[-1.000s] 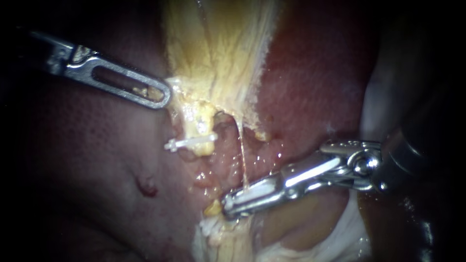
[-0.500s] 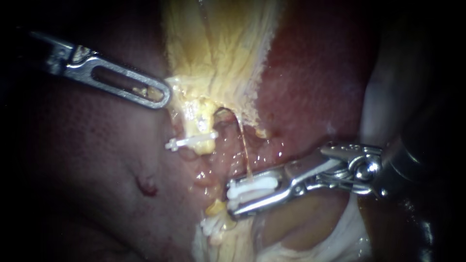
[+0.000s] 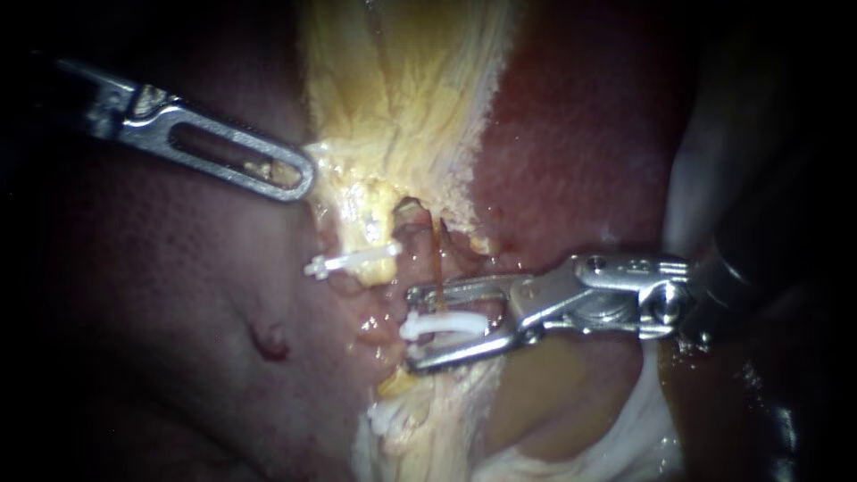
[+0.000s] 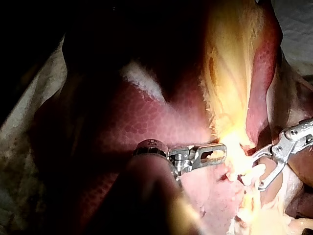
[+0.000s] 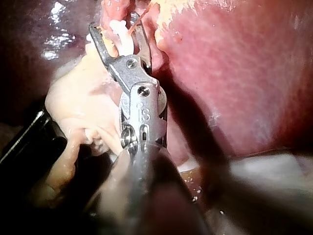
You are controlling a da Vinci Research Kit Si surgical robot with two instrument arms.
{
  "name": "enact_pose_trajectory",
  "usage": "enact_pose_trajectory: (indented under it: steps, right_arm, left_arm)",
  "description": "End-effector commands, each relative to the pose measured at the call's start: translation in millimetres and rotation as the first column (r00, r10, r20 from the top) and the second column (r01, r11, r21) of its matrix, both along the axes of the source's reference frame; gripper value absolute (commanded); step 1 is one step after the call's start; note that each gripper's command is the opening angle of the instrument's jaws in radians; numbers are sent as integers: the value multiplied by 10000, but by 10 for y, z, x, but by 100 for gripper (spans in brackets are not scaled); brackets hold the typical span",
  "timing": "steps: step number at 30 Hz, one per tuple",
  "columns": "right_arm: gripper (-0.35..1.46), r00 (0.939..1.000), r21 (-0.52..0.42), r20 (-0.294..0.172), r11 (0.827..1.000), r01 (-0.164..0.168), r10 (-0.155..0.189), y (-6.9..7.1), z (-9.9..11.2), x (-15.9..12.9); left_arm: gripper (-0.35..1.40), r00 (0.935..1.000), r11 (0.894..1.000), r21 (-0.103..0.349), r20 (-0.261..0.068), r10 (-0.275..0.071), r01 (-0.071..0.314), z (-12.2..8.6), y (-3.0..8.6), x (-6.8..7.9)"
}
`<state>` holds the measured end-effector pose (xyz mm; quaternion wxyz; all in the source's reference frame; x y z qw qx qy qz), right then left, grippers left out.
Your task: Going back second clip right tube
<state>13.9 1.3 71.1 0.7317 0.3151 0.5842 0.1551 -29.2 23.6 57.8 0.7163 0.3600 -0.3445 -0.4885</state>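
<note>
The second clip [image 3: 455, 321], white and narrow, lies crosswise on the thin right tube [image 3: 439, 259], low on the strand that hangs from the yellow tissue above. It sits in the mouth of the right instrument [image 3: 412, 327], whose claw stands apart around it, one half above the clip and one below, with a gap showing on each side. In the right wrist view the same white clip shows between the parted tips. Just beside it, toward the left instrument, another white clip [image 3: 353, 261] crosses the thicker yellowish left tube [image 3: 366, 228]. Above both tubes spreads the pale yellow gallbladder [image 3: 402, 89], with dark red liver [image 3: 571, 152] on either side. The left instrument [image 3: 302, 177] reaches the gallbladder's edge, its claw closed on that tissue, well apart from the right tube
</note>
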Motion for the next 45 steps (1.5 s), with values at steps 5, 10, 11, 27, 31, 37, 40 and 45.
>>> enact_pose_trajectory:
  steps: [5,10,11,27,31,37,40,45]
  right_arm:
    - [50,10000,-510,-47,9987,-72,70,2,5,-7]
    - [50,9998,-934,-191,9956,3,-21,4,-1,-20]
    - [50,9997,-1089,-230,9941,4,-30,6,-3,-25]
    - [50,9994,-1890,-290,9816,-264,213,38,-52,-102]
    - [50,9993,-1873,-330,9819,-261,202,37,-55,-109]
    - [50,9992,-1926,-350,9810,-247,183,36,-57,-110]
    - [50,9992,-1924,-354,9810,-242,177,36,-58,-112]
    - [50,9992,-1919,-358,9811,-235,169,36,-58,-115]
  left_arm:
    - [-35,10000,10000,-2,-4,-1,1,0,0,0]
    - [-35,10000,10000,-2,-2,4,-4,0,0,1]
    - [-35,10000,10000,-2,-2,4,-4,0,0,1]
    - [-35,10000,10000,9,16,35,-35,2,-3,-1]
    - [-35,10000,10000,6,22,51,-51,5,-4,-2]
    - [-35,9999,9999,-25,67,104,-103,23,-11,-13]
    - [-35,9997,9997,-5,27,231,-231,39,-15,-26]
    - [-35,9991,9991,-24,51,432,-432,63,-19,-47]
